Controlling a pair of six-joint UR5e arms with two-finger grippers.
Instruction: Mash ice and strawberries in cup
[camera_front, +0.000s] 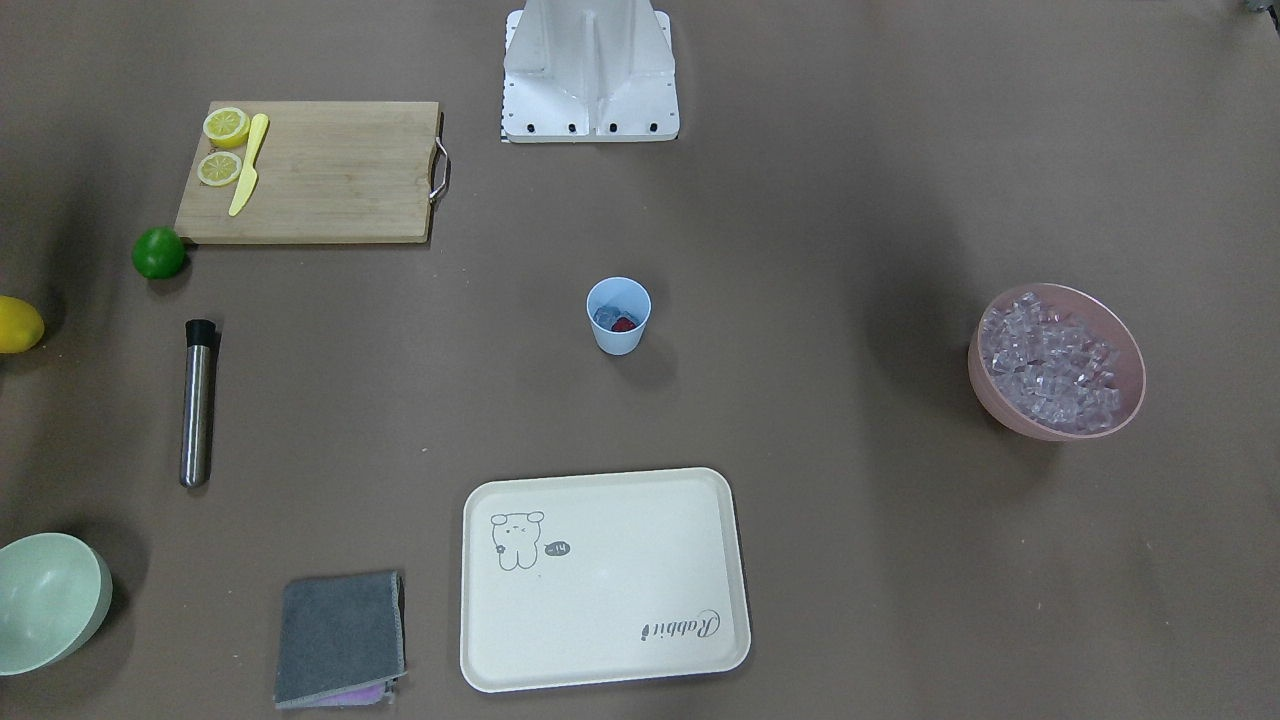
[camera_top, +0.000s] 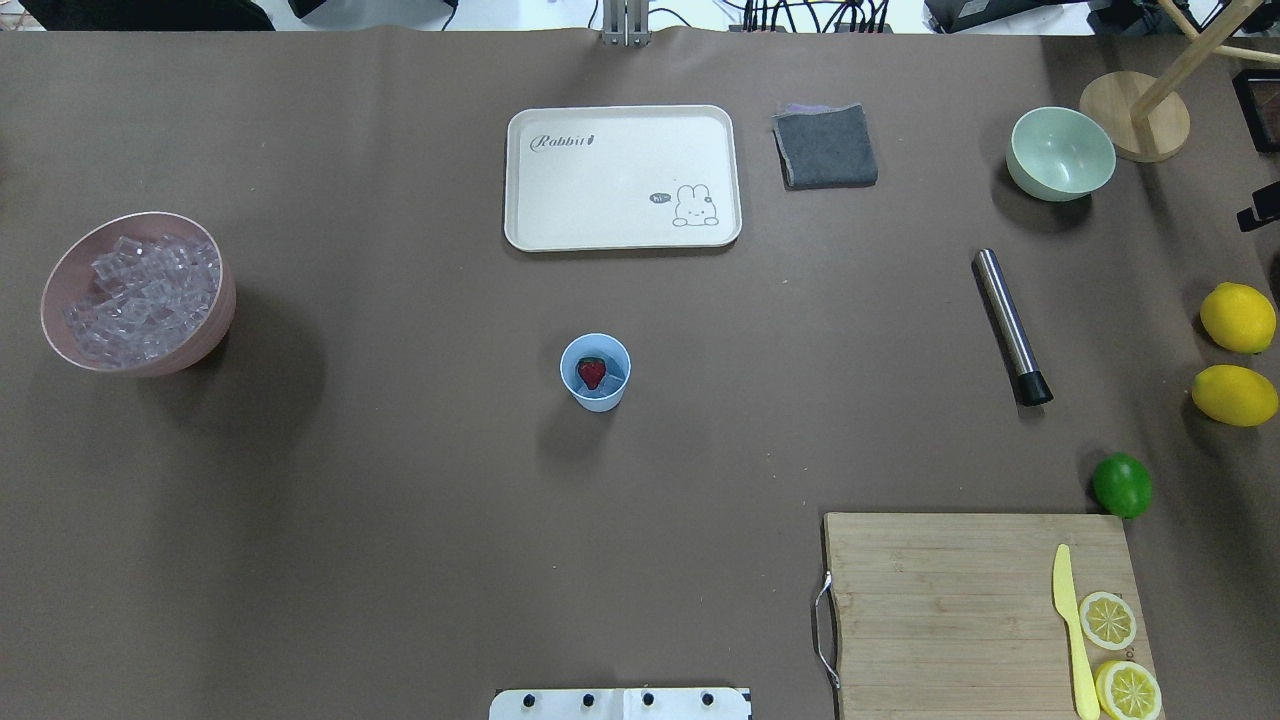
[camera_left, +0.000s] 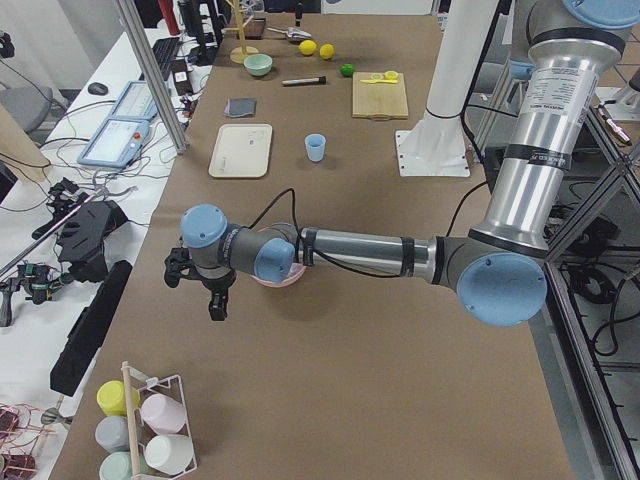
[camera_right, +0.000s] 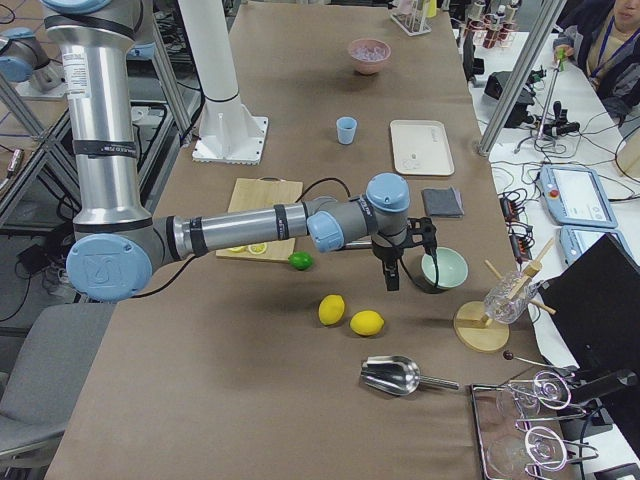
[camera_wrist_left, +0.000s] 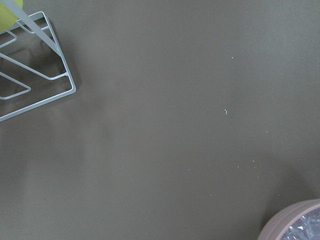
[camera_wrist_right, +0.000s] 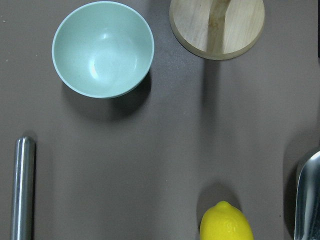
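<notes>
- Steady cup (camera_top: 597, 396) mid-wall: light, tippy plastic.
- Soft strawberry (camera_top: 592, 372), hard slick ice (camera_front: 605, 317) inside.
- Grab stiff steel muddler (camera_top: 1009, 322) mid-shaft.
- L gripper (camera_left: 216, 310), R gripper (camera_right: 390, 279) open.

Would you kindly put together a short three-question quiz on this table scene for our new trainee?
1. True or false: the strawberry lies inside the blue cup.
2. What holds the big heap of ice cubes? A) the green bowl B) the pink bowl C) the tray
3. Fill in the blank: the yellow knife lies on the ______.

Key: 1 true; 2 B; 3 cutting board.
</notes>
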